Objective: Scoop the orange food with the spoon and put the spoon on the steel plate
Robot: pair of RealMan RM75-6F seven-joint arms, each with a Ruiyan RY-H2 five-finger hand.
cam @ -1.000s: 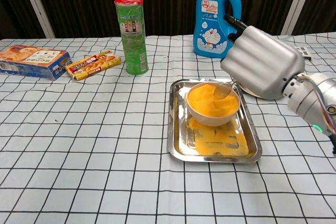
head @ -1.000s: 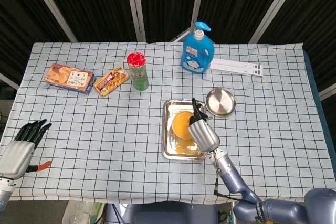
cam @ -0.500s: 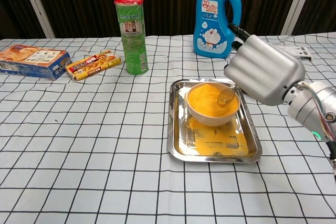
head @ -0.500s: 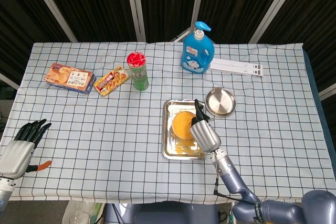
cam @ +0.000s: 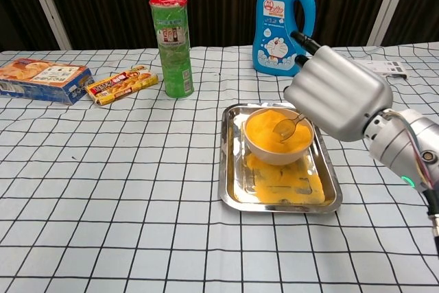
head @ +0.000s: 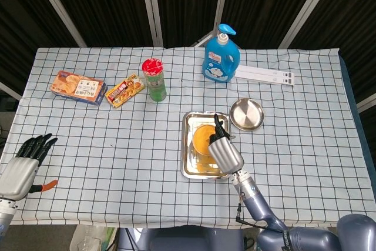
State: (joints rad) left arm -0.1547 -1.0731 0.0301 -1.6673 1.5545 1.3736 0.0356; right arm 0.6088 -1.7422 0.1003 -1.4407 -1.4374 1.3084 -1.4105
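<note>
1. Where half a second ago my right hand [cam: 337, 92] sat further right with the spoon [cam: 286, 127] at the bowl's right rim, it has now shifted left, and the spoon's tip dips into the orange food [cam: 273, 130].
2. My left hand [head: 23, 163] has stayed at the lower left of the head view, fingers spread, holding nothing.
3. Across the upper frame, left to right, sit a biscuit box [head: 77, 87], a snack packet [head: 125, 90], a green can [head: 154, 79] and a blue bottle [head: 221, 54].
4. The bowl [cam: 277, 136] stands in the steel tray [cam: 232, 177] at centre, with orange spill on the tray floor in front of it.
5. My right hand's silver back hides the spoon's handle in both views.
6. That hand holds the spoon, fingers closed round it above the bowl's right side.
7. The steel plate [head: 247, 114] lies just right of the tray in the head view, bare.
</note>
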